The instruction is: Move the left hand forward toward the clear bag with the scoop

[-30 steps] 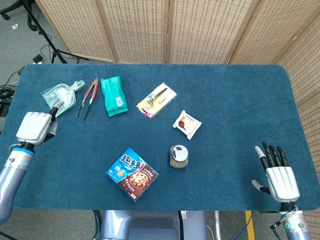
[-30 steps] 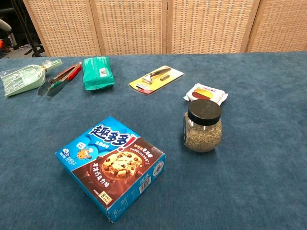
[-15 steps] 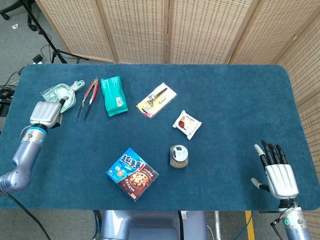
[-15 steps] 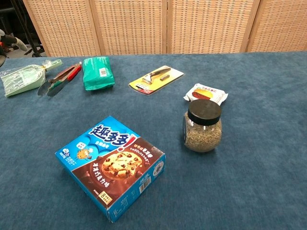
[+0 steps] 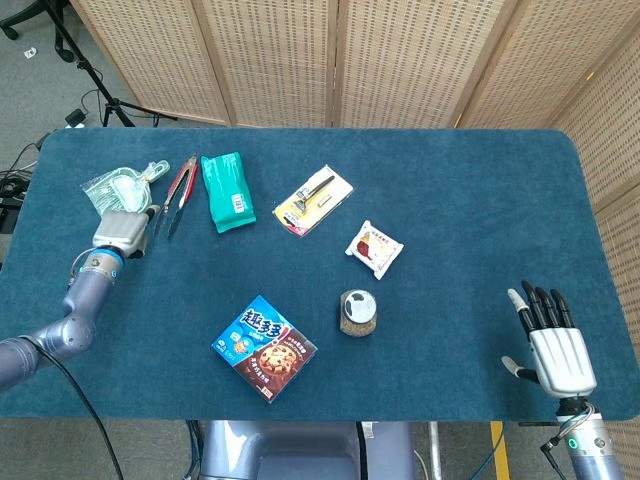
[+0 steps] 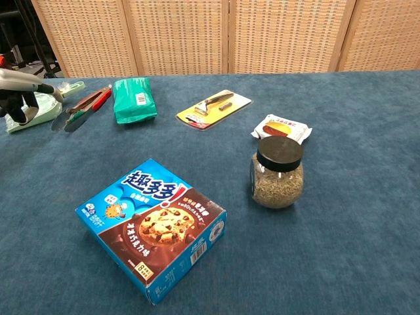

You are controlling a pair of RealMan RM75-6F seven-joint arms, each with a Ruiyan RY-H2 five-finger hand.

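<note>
The clear bag with a pale green scoop (image 5: 117,186) lies at the far left of the blue table (image 5: 470,200). My left hand (image 5: 122,231) hovers at the bag's near edge, its back up, holding nothing. In the chest view the left hand (image 6: 20,92) hangs over the bag (image 6: 46,105), its dark fingers (image 6: 18,108) pointing down and covering part of it. Whether they touch the bag I cannot tell. My right hand (image 5: 555,345) rests open at the near right corner, fingers spread, and appears only in the head view.
Red and grey tongs (image 5: 177,193) and a green packet (image 5: 227,190) lie just right of the bag. Further right sit a carded razor (image 5: 314,199), a small snack packet (image 5: 374,248), a black-lidded jar (image 5: 358,312) and a blue cookie box (image 5: 264,347).
My left hand has moved forward and to the right, from the table's left edge up to the bag, and has come into the chest view. The right hand stays still.
</note>
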